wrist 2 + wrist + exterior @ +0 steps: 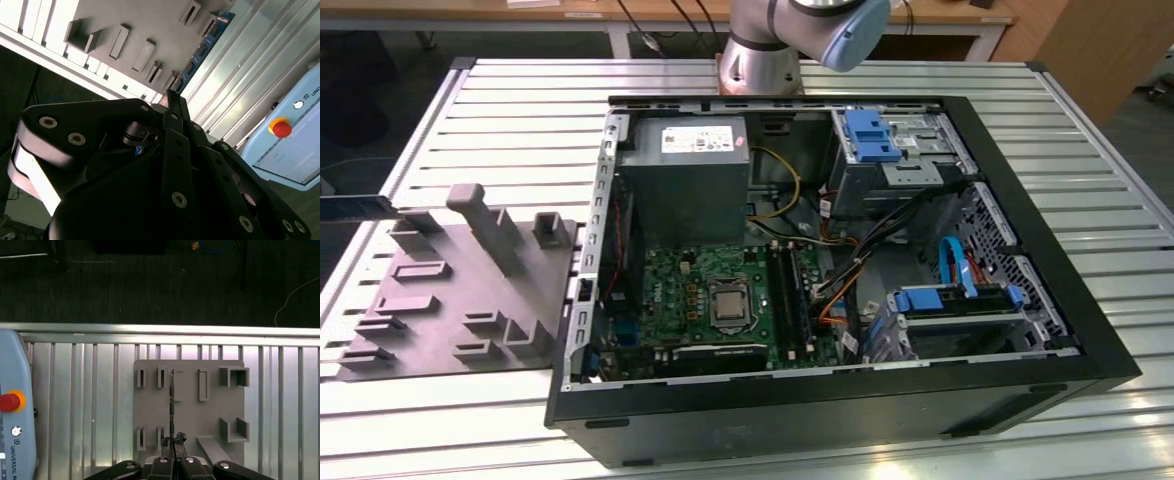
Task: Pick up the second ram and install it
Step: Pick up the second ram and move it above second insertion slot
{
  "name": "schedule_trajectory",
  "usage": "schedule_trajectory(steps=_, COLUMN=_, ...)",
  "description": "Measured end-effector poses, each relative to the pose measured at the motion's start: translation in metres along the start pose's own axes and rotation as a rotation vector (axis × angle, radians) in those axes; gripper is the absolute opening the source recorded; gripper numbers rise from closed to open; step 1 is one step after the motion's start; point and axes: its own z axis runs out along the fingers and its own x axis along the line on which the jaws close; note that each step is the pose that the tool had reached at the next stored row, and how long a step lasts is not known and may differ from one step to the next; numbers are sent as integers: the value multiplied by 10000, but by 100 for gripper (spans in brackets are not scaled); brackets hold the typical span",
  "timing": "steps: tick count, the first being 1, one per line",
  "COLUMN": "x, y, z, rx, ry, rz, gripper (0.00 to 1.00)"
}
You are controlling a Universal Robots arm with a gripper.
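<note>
The second ram (206,44) is a thin dark-blue stick running out from between my fingertips, face-on in the second wrist view. In the first wrist view the ram (171,405) appears edge-on as a dark line over the grey holder tray (190,430). My gripper (170,97) is shut on the stick's near end and hangs well above the tray. Its black fingers close together at the gripper (173,441) in the first wrist view. A dark-blue bar (354,207) at the exterior view's left edge looks like the same stick.
The open computer case (1014,300) lies on the slatted metal table (520,110), with the green motherboard (680,290), black memory slots (790,285) and grey power supply (687,170) inside. The grey tray (454,290) sits at the case's left. A teach pendant (15,410) lies on the table.
</note>
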Motion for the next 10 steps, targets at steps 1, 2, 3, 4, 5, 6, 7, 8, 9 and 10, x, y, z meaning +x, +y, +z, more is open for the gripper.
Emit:
schedule_trajectory(steps=1, x=-1, y=0, z=-28, rx=0, ry=-1, rz=0, gripper=11)
schedule_trajectory(steps=2, x=-2, y=0, z=-56, rx=0, ry=-2, rz=0, gripper=11)
schedule_trajectory(steps=3, x=-3, y=0, z=-82, rx=1, ry=-3, rz=0, gripper=11)
schedule_trajectory(steps=4, x=-3, y=0, z=-107, rx=2, ry=-3, rz=0, gripper=11)
schedule_trajectory(steps=5, x=-4, y=0, z=-132, rx=1, ry=-4, rz=0, gripper=11)
schedule_trajectory(steps=6, x=-5, y=0, z=-158, rx=0, ry=-5, rz=0, gripper=11)
schedule_trajectory(steps=7, x=-6, y=0, z=-184, rx=1, ry=-6, rz=0, gripper=11)
schedule_trajectory(steps=8, x=-6, y=0, z=-209, rx=1, ry=-8, rz=0, gripper=11)
schedule_trajectory(steps=9, x=-7, y=0, z=-237, rx=0, ry=-15, rz=0, gripper=11)
schedule_trajectory(steps=10, x=-8, y=0, z=-264, rx=1, ry=-26, rz=-1, gripper=11)
